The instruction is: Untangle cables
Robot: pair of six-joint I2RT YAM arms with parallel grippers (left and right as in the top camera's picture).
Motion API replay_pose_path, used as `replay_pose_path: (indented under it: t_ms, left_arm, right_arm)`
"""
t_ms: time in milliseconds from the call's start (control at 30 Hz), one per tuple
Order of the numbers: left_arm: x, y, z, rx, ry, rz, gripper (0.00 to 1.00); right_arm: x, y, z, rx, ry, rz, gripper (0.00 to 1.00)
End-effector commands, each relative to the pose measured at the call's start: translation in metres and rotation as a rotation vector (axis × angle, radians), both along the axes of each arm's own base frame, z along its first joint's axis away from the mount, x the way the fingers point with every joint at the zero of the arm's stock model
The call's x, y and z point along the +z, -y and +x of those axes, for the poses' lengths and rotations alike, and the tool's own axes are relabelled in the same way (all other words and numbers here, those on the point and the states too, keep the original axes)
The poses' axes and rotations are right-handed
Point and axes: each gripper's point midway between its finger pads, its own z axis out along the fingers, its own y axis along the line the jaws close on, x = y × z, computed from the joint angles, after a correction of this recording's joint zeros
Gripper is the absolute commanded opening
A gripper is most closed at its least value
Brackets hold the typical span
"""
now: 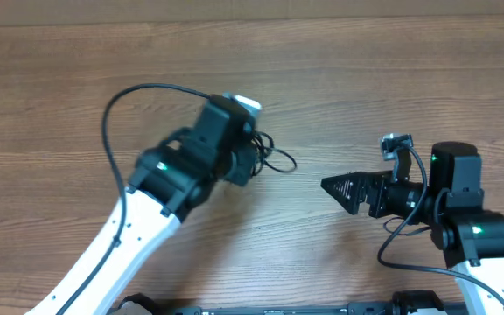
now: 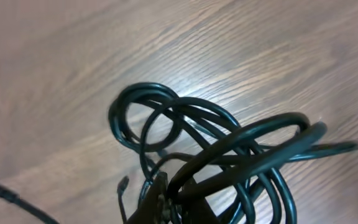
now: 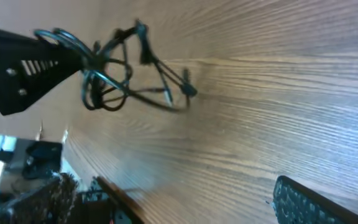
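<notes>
the left fingers (image 2: 157, 202) are clamped tight on the cables (image 2: 229, 155), a bunch of black loops over the left-centre of the worktop (image 1: 366, 70), with one loop trailing rightward. well apart to the right, the right fingers (image 1: 339, 186) stand wide open, holding nothing, pointed at the bunch.

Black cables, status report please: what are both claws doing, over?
Left gripper shut on thin black cables, bunched in tangled loops. Right gripper open, empty, apart from them. Only wooden table between.
</notes>
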Motion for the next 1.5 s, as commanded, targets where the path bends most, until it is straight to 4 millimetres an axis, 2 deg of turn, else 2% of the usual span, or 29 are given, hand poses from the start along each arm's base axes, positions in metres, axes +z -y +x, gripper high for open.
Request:
replay_pose_path:
  t_ms: [0, 167, 333, 433, 567, 667, 733, 767, 833, 1000, 1033, 1100, 1133, 1167, 1233, 1367, 1467]
  left_arm:
    - [0.022, 0.014, -0.004, -0.124, 0.163, 0.136, 0.04]
    - [0.03, 0.045, -0.018, -0.225, 0.202, 0.093, 0.04]
    - [0.033, 0.089, -0.052, -0.51, 0.191, 0.008, 0.04]
    - [0.033, 0.099, -0.063, -0.578, 0.183, -0.011, 0.04]
    - [0.033, 0.107, -0.073, -0.621, 0.159, -0.051, 0.04]
    - [0.038, 0.117, -0.082, -0.665, 0.142, -0.115, 0.04]
    - [0.043, 0.121, -0.082, -0.654, 0.145, -0.153, 0.04]
    - [0.046, 0.121, -0.08, -0.64, 0.148, -0.168, 0.04]
    - [0.05, 0.124, -0.077, -0.612, 0.153, -0.196, 0.04]
    - [0.052, 0.124, -0.075, -0.572, 0.138, -0.224, 0.04]
    - [0.052, 0.124, -0.075, -0.56, 0.13, -0.231, 0.06]
    - [0.052, 0.123, -0.073, -0.527, 0.11, -0.25, 0.27]
    - [0.052, 0.122, -0.071, -0.475, 0.079, -0.282, 0.56]
    - [0.052, 0.121, -0.071, -0.442, 0.059, -0.303, 0.66]
    - [0.053, 0.12, -0.069, -0.379, 0.021, -0.342, 0.7]
    - [0.046, 0.112, -0.068, -0.246, -0.076, -0.393, 0.74]
    - [0.035, 0.1, -0.07, -0.122, -0.178, -0.409, 0.86]
  right_arm:
    - [0.025, -0.003, -0.004, 0.082, 0.122, -0.051, 1.0]
    - [0.025, -0.013, -0.015, 0.171, 0.157, -0.081, 1.0]
    - [0.031, -0.023, -0.02, 0.236, 0.198, -0.059, 1.0]
    - [0.039, -0.028, -0.022, 0.266, 0.223, -0.016, 0.94]
    - [0.047, -0.034, -0.024, 0.297, 0.249, 0.026, 0.77]
    - [0.047, -0.034, -0.024, 0.297, 0.251, 0.026, 0.57]
    - [0.047, -0.034, -0.024, 0.297, 0.249, 0.026, 0.37]
    - [0.047, -0.034, -0.025, 0.297, 0.245, 0.027, 0.22]
    - [0.045, -0.033, -0.026, 0.297, 0.235, 0.027, 0.04]
    - [0.045, -0.033, -0.026, 0.291, 0.23, 0.028, 0.04]
    - [0.045, -0.032, -0.025, 0.282, 0.225, 0.025, 0.04]
    - [0.041, -0.028, -0.018, 0.22, 0.179, 0.014, 0.04]
    - [0.033, -0.019, -0.008, 0.101, 0.1, -0.01, 0.04]
    - [0.028, -0.011, -0.001, 0.017, 0.046, -0.026, 0.04]
    - [0.022, -0.002, 0.006, -0.102, -0.028, -0.03, 0.04]
    - [0.029, -0.001, 0.016, -0.243, -0.137, 0.081, 0.04]
    - [0.036, -0.001, 0.021, -0.302, -0.18, 0.146, 0.04]
